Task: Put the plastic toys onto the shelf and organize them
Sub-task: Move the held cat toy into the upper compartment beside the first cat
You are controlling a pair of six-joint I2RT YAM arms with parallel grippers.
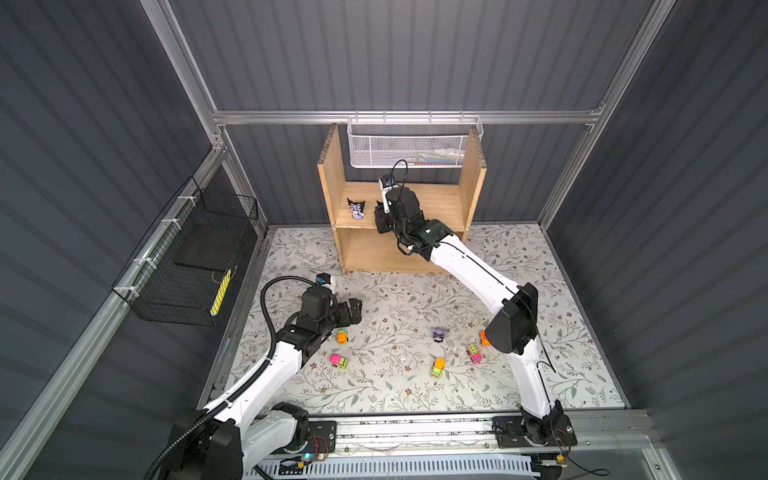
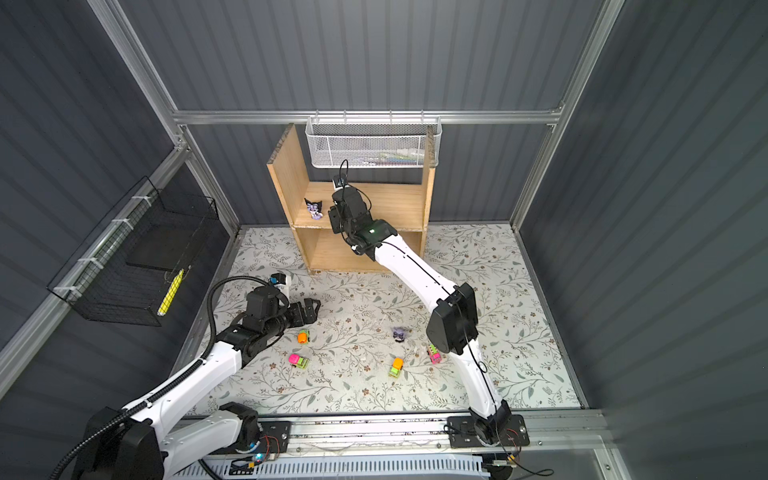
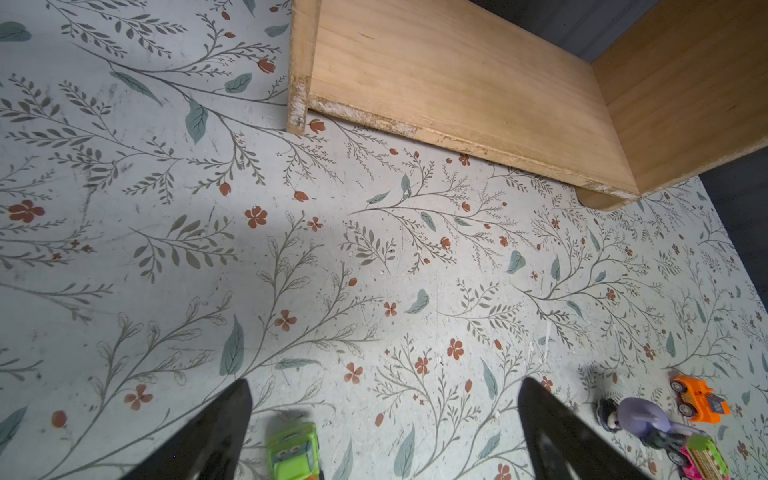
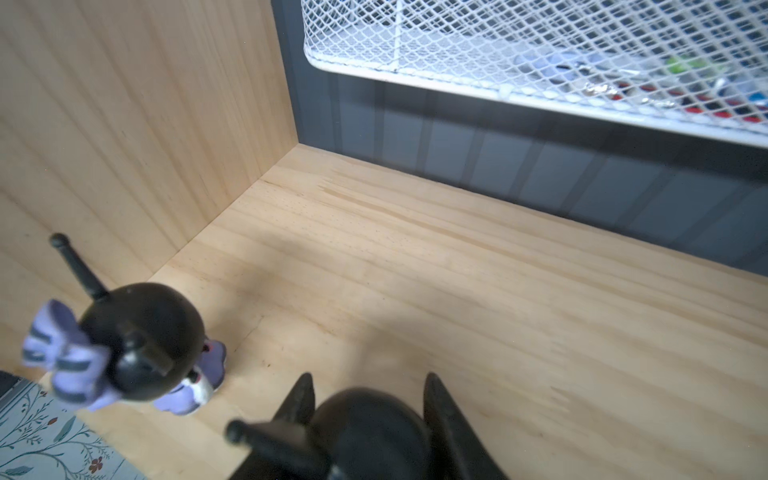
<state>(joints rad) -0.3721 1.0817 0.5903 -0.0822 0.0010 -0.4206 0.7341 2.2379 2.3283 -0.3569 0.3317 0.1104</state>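
So, by my reckoning the job is about a quarter done. The worktop (image 1: 395,299) carries most of the toys. The shelf (image 1: 436,203) stands at its far edge, and only the upper tier has anything on it; no toy shows on the lower tier.

The right arm (image 1: 469,262) reaches onto that upper tier. The right jaws pinch the held figurine (image 4: 365,428) by its dark head, just beside the shelved figurine (image 1: 356,209). That one stands upright near the side panel on the left in both top views. I cannot tell whether the held one touches the board yet. The left arm (image 1: 266,374) hangs low over the worktop, with the left jaws spread wide and empty.

Figurines, three in all:
- one is shelved
- one is in the right jaws over the shelf
- the loose figurine (image 1: 437,333) is on the worktop, near the right arm's elbow

Cars, five in all, every one on the worktop:
- the orange car (image 1: 342,336) is just beside the left jaws
- the pink-green car (image 1: 339,360) lies nearer the robot's base
- the yellow-orange car (image 1: 438,367)
- the pink car (image 1: 474,353)
- the half-hidden car (image 1: 483,337) peeks out from behind the elbow

That leaves releasing the held figurine, then fetching one figurine and five cars.
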